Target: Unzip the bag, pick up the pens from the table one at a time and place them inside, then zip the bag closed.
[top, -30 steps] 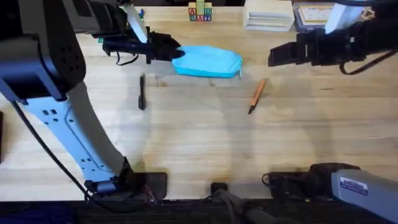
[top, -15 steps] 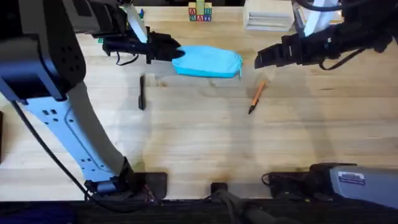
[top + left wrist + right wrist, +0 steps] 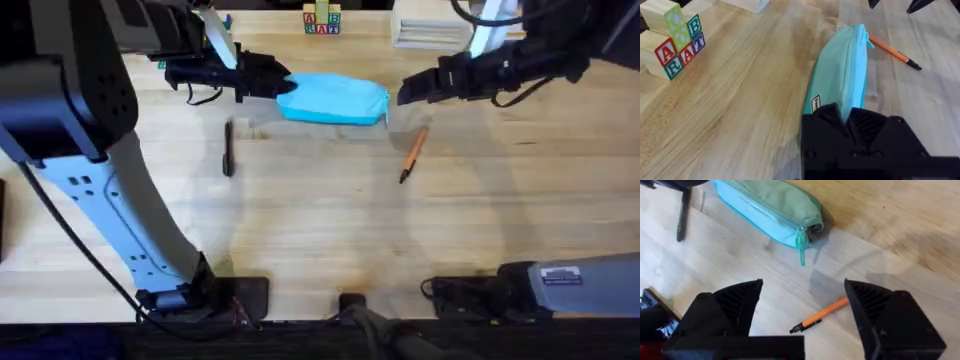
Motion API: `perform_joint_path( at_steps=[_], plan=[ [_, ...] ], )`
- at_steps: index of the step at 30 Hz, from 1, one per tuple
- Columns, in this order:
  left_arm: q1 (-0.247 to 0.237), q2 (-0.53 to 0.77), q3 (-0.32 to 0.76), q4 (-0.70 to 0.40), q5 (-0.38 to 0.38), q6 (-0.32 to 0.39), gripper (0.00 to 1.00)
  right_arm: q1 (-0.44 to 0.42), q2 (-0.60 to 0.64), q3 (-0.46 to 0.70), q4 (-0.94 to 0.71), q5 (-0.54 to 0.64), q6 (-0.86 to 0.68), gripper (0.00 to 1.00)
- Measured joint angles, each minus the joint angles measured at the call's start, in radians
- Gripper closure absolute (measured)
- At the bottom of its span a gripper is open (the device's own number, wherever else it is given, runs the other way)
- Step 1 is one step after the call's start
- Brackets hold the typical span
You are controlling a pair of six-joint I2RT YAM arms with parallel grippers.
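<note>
On the table (image 3: 320,240), far-centre: light blue bag (image 3: 334,99), lying flat, zipper shut along its length, pull tab (image 3: 801,244) hanging off the right end.

Left gripper (image 3: 283,83) at the bag's left end. Left wrist view: black fingers (image 3: 860,125) closed together over that end of the bag, fabric pinched between them.

Right gripper (image 3: 406,93) hovers just off the bag's right end, not touching. Right wrist view: fingers (image 3: 737,300) spread wide, nothing between them; zipper tab and orange pen both visible below through the gap.

Orange pen (image 3: 413,153) on the table just right-front of the bag, angled, dark tip pointing toward the robot. Apart from the bag.

Black pen (image 3: 228,148) on the table left-front of the bag, roughly straight front-to-back, well apart from the orange one.

Background at the far edge: lettered wooden blocks (image 3: 321,19), stack of pale boxes (image 3: 432,24).
</note>
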Motion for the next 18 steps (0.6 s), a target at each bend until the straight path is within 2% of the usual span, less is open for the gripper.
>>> perform_joint_path(
  at_steps=[9, 18],
  plan=[
    [0.000, 0.000, 0.000, 0.000, 0.000, 0.000, 0.958, 0.008, 0.082, 0.000, 0.094, 0.000, 0.000, 0.005],
    [0.000, 0.000, 0.000, 0.000, 0.000, 0.000, 0.958, 0.081, 0.148, 0.000, 0.191, 0.000, 0.000, 0.005]
  ],
)
